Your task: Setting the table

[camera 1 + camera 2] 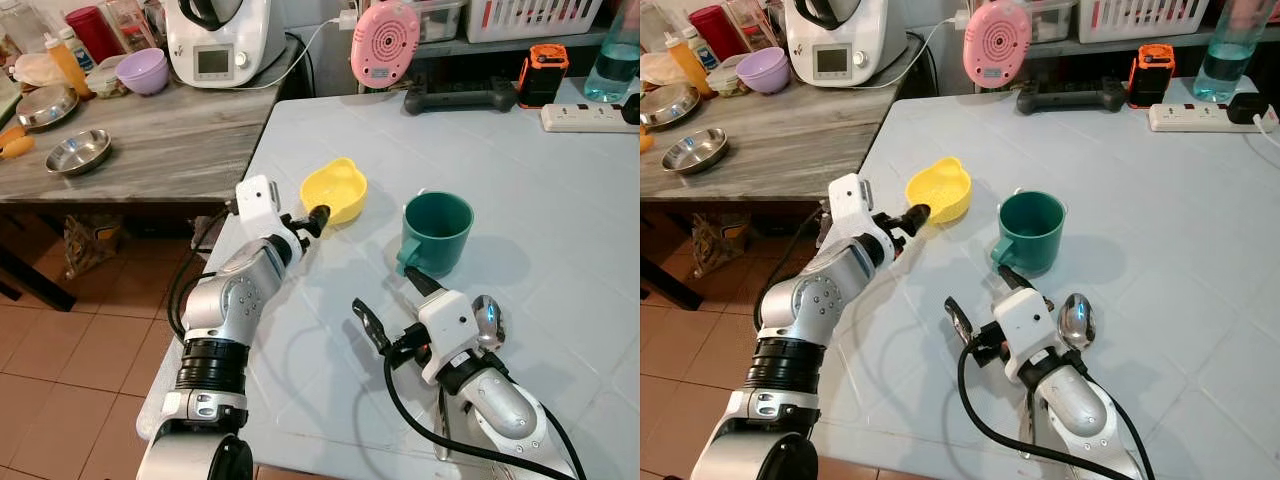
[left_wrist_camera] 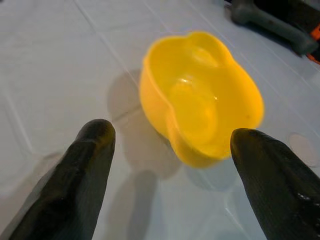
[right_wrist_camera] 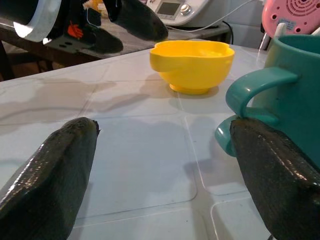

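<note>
The yellow bowl (image 1: 334, 188) sits upright on the pale grey table (image 1: 560, 230), near its left edge, and there's nothing in it as far as the left wrist view goes. The teal mug (image 1: 437, 232) is just beside it at about 4 o'clock, not touching, with its handle turned toward the robot's left.

The left gripper (image 1: 313, 218) is right at the bowl's near rim, roughly 7 o'clock from it. Its fingers (image 2: 82, 170) are spread wide with nothing between them, and the bowl sits just ahead of the gap. Whether a tip actually touches the rim is hard to call from the head views.

The right gripper (image 1: 392, 305) is low over the table at 6 o'clock from the mug. It's wide open too and empty, with one finger (image 3: 272, 170) just by the mug's handle and base, and the other (image 1: 366, 325) out over bare tabletop. A metal spoon (image 1: 1076, 319) shows beside the right wrist; I can't tell if it's lying on the table or resting on the arm.

Further out, at 12 o'clock along the far edge of the table, there's a pink round gadget (image 1: 385, 42), a black controller (image 1: 460, 97), an orange and black box (image 1: 543, 72), a water bottle (image 1: 612, 60) and a power strip (image 1: 588, 116). Over at 10 o'clock, a wooden counter (image 1: 170, 140) holds a white kitchen machine (image 1: 217, 40), a purple bowl (image 1: 143, 71) and two steel bowls (image 1: 78, 152).
</note>
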`<state>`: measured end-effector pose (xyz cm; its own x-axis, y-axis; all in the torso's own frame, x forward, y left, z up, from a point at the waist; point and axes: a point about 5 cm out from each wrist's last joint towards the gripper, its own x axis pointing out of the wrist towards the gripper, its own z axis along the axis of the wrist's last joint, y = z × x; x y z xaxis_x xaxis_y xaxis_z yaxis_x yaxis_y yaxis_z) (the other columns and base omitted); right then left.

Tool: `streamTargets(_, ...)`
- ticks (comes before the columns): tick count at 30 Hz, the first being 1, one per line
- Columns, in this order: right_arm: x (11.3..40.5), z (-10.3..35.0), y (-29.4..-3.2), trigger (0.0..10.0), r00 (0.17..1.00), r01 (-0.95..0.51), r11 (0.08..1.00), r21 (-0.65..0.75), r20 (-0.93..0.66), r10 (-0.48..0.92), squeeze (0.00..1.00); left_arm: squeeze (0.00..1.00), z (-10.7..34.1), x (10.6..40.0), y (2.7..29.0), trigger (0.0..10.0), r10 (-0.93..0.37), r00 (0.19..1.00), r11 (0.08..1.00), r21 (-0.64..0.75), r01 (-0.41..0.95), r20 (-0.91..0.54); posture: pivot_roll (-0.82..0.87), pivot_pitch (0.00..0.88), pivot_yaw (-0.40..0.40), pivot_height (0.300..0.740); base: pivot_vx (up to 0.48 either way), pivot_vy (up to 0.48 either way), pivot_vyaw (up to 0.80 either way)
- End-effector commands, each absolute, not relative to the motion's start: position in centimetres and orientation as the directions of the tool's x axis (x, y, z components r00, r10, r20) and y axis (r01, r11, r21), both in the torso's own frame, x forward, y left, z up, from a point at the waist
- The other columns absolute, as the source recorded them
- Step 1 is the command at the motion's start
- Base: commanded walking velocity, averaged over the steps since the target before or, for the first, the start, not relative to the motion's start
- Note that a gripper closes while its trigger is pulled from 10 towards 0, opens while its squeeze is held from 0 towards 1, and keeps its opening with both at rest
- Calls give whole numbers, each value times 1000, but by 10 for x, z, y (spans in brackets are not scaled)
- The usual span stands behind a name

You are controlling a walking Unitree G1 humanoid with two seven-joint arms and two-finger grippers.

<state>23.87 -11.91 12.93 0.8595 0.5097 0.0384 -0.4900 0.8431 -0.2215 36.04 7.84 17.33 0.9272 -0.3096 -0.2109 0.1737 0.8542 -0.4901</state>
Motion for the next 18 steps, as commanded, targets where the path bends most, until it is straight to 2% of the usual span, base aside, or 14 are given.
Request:
streamTargets(1,237,130,-114,10000,849,-506,834,-218,46,527,0,1000,165,362,87,10000,-271,928,865,-487,118,-257,-233,119,170,740,0,0,0)
streamTargets(4,239,130,-113,10000,848,-506,834,-222,49,528,0,1000,161,360,86,10000,-272,927,857,-504,110,-259,-230,117,169,740,0,0,0)
streamTargets(10,242,134,-113,10000,847,-502,833,-233,64,528,0,969,181,360,103,10000,-220,971,867,-476,149,-97,-228,112,170,740,0,0,0)
streamTargets(12,244,134,-113,10000,845,-504,831,-236,68,531,0,973,184,355,119,10000,-197,980,905,-390,171,-29,-223,108,162,740,0,0,0)
streamTargets(13,244,134,-113,10000,845,-504,831,-236,68,531,0,973,184,355,119,10000,-197,980,905,-390,171,-29,-223,108,162,740,0,0,0)
streamTargets(14,245,135,-112,10000,843,-505,830,-236,72,533,0,973,181,349,129,10000,-178,984,934,-317,167,-8,-223,108,162,740,0,0,0)
streamTargets(18,248,136,-111,10000,840,-508,828,-236,76,537,0,965,171,341,138,10000,-169,985,950,-270,155,-26,-208,101,151,740,0,0,0)
